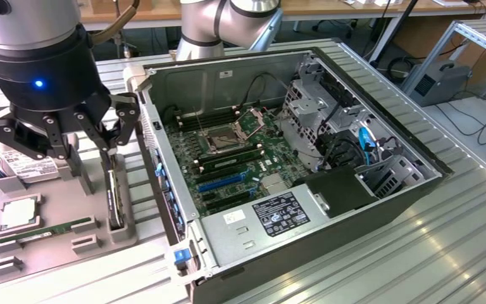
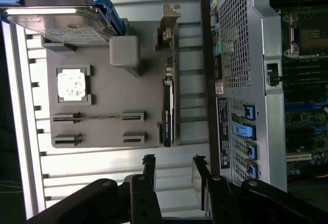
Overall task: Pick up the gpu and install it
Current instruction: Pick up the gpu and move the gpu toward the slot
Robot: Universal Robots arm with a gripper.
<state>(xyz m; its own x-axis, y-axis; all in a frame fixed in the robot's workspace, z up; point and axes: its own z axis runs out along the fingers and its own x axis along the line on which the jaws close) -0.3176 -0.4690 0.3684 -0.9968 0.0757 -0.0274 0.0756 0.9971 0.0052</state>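
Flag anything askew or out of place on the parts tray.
Nothing stands out. The gpu stands on edge in its slot of the tray, and the hard drive sits in its holder.

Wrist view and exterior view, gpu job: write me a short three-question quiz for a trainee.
1. True or false: the gripper grips the gpu.
2. Where does the gpu stand? A on edge in the grey fixture beside the computer case; B inside the case; C lying flat on the fixture.
3. Which part lies in the fixture's square recess?
Key: 1 false, jaws open and empty; 2 A; 3 the CPU.
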